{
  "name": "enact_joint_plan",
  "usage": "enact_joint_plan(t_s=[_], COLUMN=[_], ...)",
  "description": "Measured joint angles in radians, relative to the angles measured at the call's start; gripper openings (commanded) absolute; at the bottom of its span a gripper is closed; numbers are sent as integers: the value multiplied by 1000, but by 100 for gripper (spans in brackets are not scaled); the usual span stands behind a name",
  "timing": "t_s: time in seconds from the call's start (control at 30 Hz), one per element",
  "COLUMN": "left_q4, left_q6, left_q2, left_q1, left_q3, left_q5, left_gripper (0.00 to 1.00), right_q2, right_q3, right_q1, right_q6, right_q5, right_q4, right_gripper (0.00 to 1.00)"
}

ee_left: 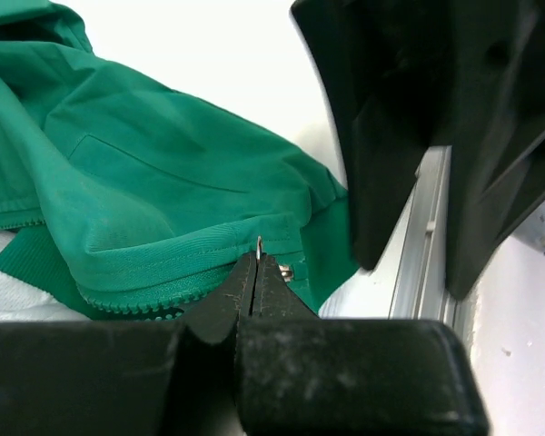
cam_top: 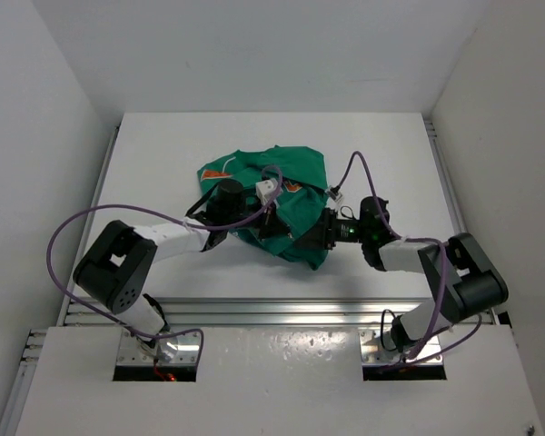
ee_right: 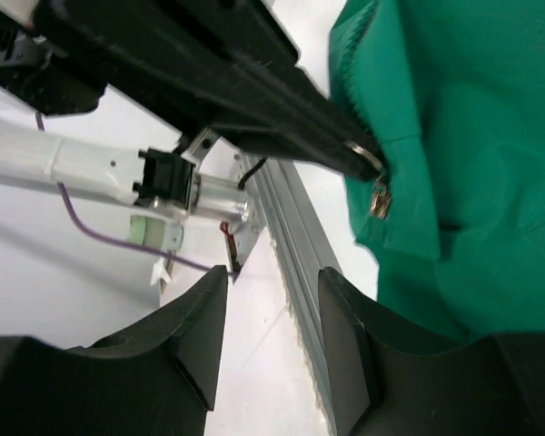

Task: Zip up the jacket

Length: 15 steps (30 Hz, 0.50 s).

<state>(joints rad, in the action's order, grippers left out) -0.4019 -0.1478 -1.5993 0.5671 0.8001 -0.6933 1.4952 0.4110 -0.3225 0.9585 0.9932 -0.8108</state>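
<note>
Top view: bright, even overhead light, tabletop (cam_top: 163,163) near-clipped white, soft faint shadows under arms (cam_top: 163,238), glare strip on rail (cam_top: 282,312) at 6 o'clock. Left wrist: blown-out white at 12, jacket (ee_left: 163,182) sharp, jaws at 6 blurred and dark. Right wrist: jaws at 6 soft, jacket crisp at 3.

The top external camera looks down from above and behind the near edge onto the whole bench (cam_top: 163,145). The two wrist cameras sit close in, facing each other. Both show the jacket (ee_left: 163,182) hem and its zipper pull (ee_right: 379,195).
</note>
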Motion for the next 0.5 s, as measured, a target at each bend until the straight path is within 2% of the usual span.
enact_joint_plan(t_s=[0.13,0.23,0.3,0.4,0.5], left_q4=[-11,-13,-21,-34,-42], left_q6=[-33,-56,-74,-95,-106], left_q2=[-4,-4,-4,-7,-10], left_q1=[-5,-16,-25,-39,-52], left_q3=[10,18,24,33,42], left_q5=[-2,-2,-2,0,2], left_gripper=[0,0,0,0,0], right_q2=[105,163,173,173,173], right_q3=[13,26,31,40,46], right_q1=[-24,-32,-34,-36,-39], right_q6=[76,114,129,137,130], right_q5=[-31,-45,-47,-47,-46], right_q4=[-107,-137,-148,-161,-150], right_gripper=[45,55,56,56,51])
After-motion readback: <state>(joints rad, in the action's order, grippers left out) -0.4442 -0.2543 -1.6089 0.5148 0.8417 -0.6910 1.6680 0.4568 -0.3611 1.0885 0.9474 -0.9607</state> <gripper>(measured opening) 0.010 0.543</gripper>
